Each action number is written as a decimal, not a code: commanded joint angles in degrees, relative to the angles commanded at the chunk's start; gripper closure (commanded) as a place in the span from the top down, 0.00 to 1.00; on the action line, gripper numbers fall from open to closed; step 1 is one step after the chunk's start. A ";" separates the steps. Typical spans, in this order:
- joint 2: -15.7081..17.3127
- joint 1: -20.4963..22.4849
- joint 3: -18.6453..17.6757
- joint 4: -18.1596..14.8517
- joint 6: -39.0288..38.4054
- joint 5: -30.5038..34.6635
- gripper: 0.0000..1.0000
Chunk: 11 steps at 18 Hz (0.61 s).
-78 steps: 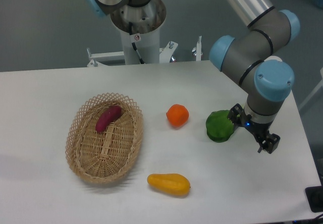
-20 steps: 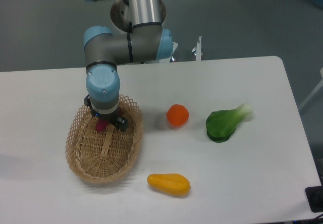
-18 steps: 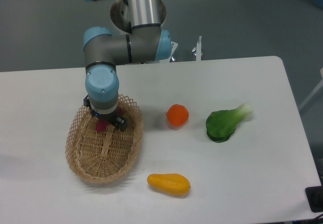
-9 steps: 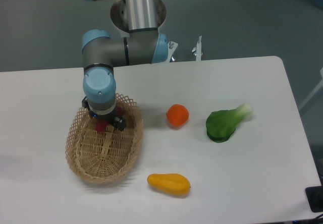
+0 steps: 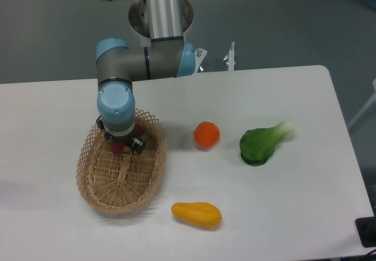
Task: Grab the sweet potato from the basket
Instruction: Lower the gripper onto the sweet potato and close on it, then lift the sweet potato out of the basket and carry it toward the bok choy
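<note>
Compared with a few seconds back, our arm has swung from the right edge of the table over to the basket point(image 5: 120, 178) near the left edge, and the gripper point(image 5: 121, 145) now sits down inside its far end, right on the sweet potato point(image 5: 117, 149). Only a sliver of purple shows, and the fingers haven't closed yet. Nothing else is in the basket.

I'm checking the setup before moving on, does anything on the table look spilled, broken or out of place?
Nothing stands out. The gripper is down in the wicker basket over the sweet potato; the orange, bok choy and yellow fruit lie intact on the table.
</note>
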 joint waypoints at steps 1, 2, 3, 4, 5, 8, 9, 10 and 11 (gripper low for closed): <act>0.00 0.00 0.09 0.00 0.00 0.00 0.34; 0.09 0.00 0.35 0.00 0.00 0.00 0.32; 0.18 0.09 0.53 0.00 0.00 0.61 0.27; 0.44 0.00 0.79 -0.09 0.00 1.92 0.24; 0.53 0.00 0.88 -0.17 0.09 2.63 0.23; 1.14 0.26 1.75 -0.35 0.17 2.55 0.22; 1.49 0.52 2.80 -0.61 0.26 2.46 0.22; 1.58 0.96 3.86 -1.05 0.26 2.37 0.22; 1.67 1.66 4.65 -1.14 0.18 2.37 0.22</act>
